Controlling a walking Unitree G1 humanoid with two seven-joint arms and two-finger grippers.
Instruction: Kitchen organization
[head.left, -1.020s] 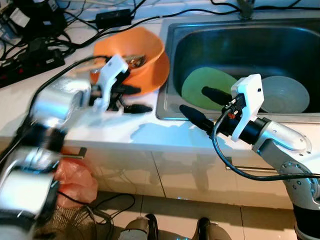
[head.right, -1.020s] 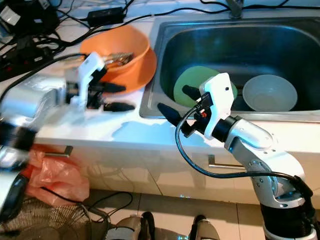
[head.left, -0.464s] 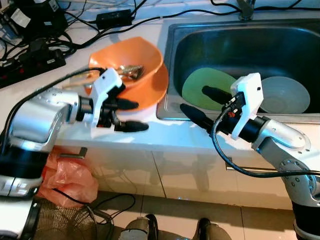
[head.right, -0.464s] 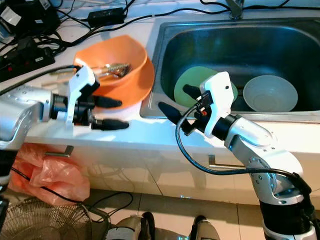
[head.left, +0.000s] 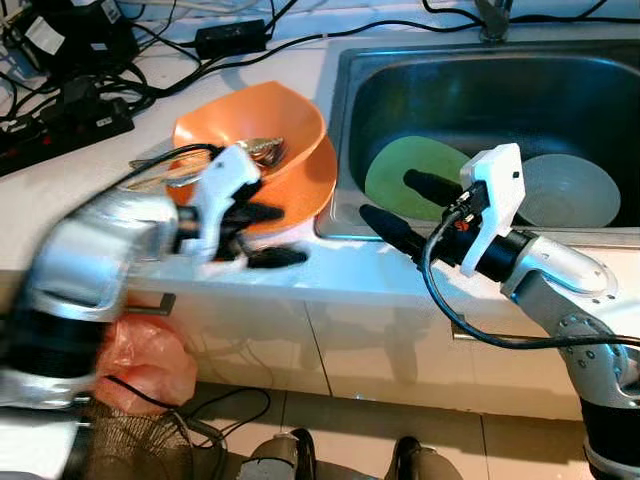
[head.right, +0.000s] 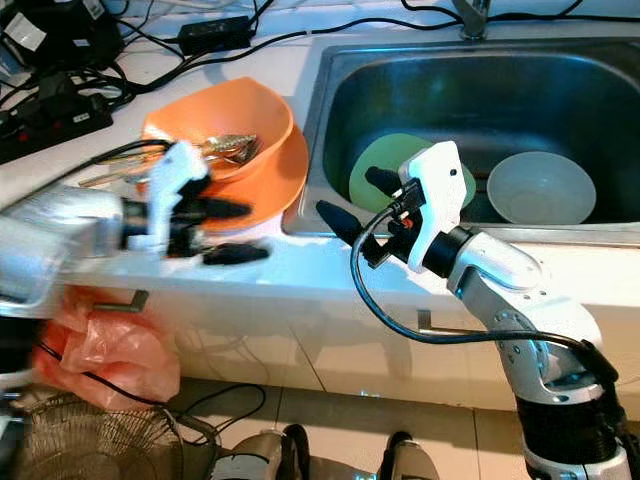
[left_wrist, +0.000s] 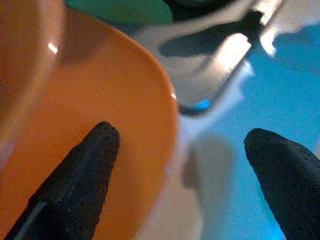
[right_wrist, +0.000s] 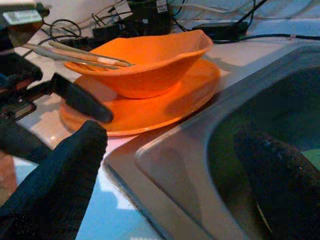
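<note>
Orange dominates what I see on the white tabletop (head.left: 60, 190): an orange bowl (head.left: 255, 125) sits on an orange plate (head.left: 310, 185), just left of the steel sink (head.left: 345, 90), and a bundle of metal cutlery (head.left: 250, 152) lies in the bowl with handles poking out toward the side away from the sink. My left gripper (head.left: 265, 235) is at the near rim of the plate, blurred in the head views; its jaws are spread, one finger over the plate's rim and the other over the tabletop beside it, and from the wrist camera I see the plate's edge running between the two fingertips (left_wrist: 90, 165), though I cannot tell whether either one touches it. My right gripper (head.left: 405, 205) hovers at the sink's front left corner, jaws spread wide, one finger over the basin and the other over the front lip. Inside the sink a green plate (head.left: 415, 175) lies flat and a pale bowl (head.left: 570, 190) sits just right of it. Behind the orange bowl, away from the sink, black cables, a power strip (head.left: 65, 120) and a black adapter (head.left: 230, 38) crowd the tabletop; I can read no label or writing on any of it. Below the tabletop edge, left of the sink, a pink plastic bag (head.left: 150, 360) hangs near the floor.
</note>
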